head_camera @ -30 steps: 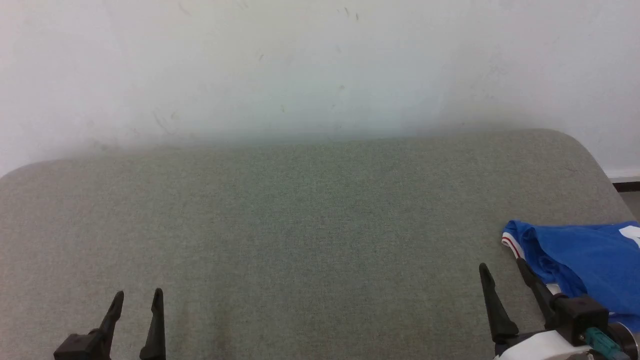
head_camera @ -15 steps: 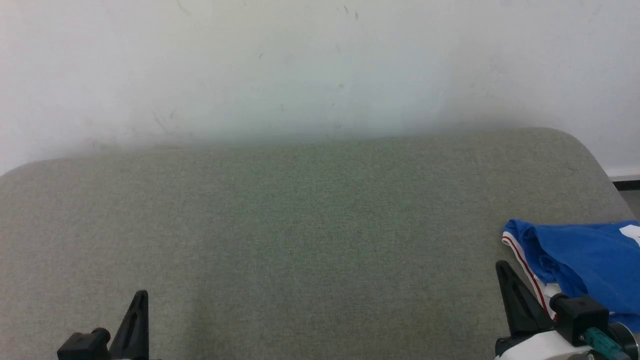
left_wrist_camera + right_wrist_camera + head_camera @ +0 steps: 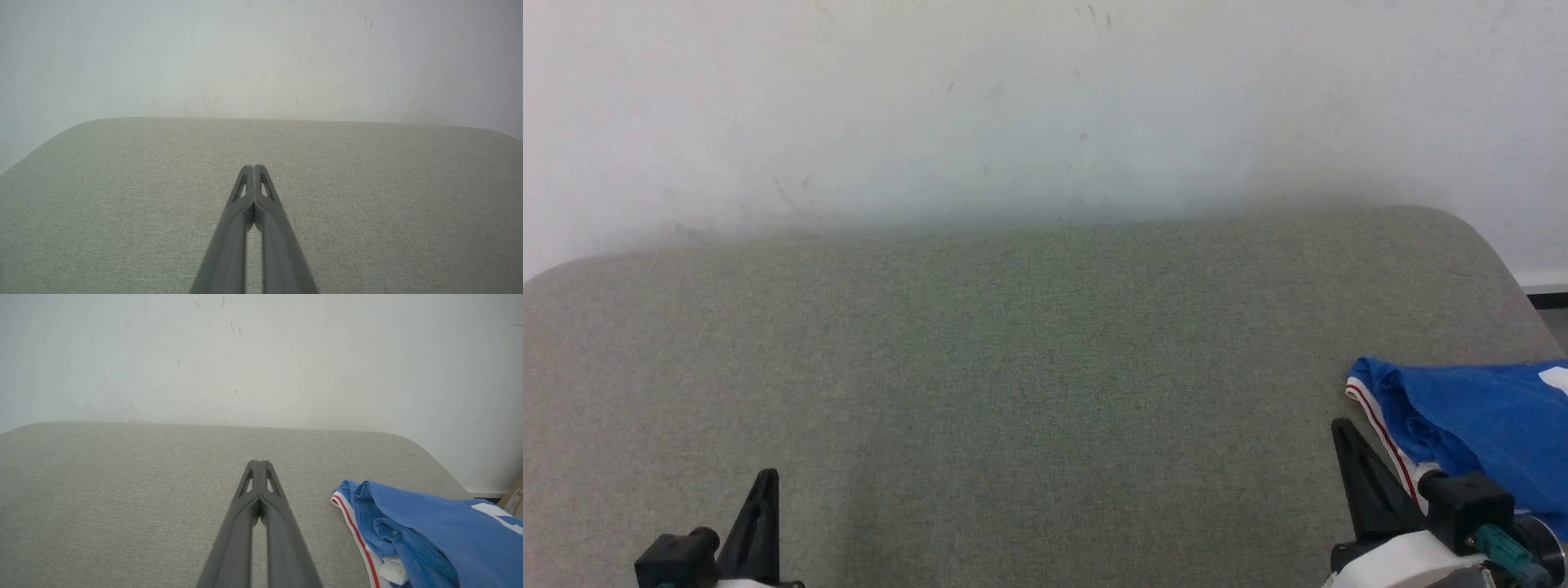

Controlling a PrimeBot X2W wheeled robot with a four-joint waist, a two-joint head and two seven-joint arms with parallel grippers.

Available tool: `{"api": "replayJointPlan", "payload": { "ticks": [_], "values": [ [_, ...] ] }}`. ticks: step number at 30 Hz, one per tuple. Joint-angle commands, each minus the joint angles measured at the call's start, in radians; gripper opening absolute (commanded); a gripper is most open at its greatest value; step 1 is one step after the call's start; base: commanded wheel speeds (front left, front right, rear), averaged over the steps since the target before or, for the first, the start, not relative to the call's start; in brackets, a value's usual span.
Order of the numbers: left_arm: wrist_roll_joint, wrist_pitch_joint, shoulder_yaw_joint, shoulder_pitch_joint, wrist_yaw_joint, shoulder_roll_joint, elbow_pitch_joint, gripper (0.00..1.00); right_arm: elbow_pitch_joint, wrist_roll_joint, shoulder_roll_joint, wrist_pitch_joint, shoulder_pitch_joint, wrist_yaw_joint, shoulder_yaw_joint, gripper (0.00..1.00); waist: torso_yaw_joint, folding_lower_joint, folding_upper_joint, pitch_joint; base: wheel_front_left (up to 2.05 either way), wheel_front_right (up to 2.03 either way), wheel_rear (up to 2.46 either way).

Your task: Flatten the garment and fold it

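Note:
The garment (image 3: 1478, 420) is a royal-blue T-shirt with a white, red-striped trim, lying crumpled at the right edge of the grey-green padded table (image 3: 1029, 367); in the right wrist view the garment (image 3: 429, 535) sits to the lower right. My right gripper (image 3: 1343, 437) is shut with nothing in it, its tips just left of the cloth's trimmed edge and apart from it. Its closed fingers (image 3: 257, 469) point over bare fabric. My left gripper (image 3: 766, 483) is shut and empty at the lower left, its fingers (image 3: 254, 173) pressed together above the table.
A scuffed white wall (image 3: 1013, 114) rises right behind the table's far edge. The table's rounded right corner (image 3: 1470, 224) drops off to a dark skirting strip and floor. A tan cardboard corner (image 3: 515, 498) shows past the garment.
Both grippers have gone from open to shut, with nothing between the fingers. The head view has shifted slightly; the garment lies as before.

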Motion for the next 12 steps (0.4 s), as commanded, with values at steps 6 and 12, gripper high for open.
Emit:
{"api": "replayJointPlan", "payload": {
  "ticks": [6, 12],
  "values": [
    [0.03, 0.02, 0.0, -0.03, 0.005, -0.016, -0.014, 0.0, 0.003, -0.012, 0.001, 0.007, -0.023, 0.0, 0.0, 0.0, 0.002, -0.0001, -0.0001, 0.003, 0.0, 0.0, 0.0],
    [0.045, 0.032, -0.001, -0.038, 0.007, -0.026, -0.021, 0.0, 0.003, -0.017, 0.001, 0.012, -0.031, 0.0, -0.001, 0.0, 0.004, -0.0001, -0.0001, 0.006, 0.0, 0.0, 0.0]
  ]
}}
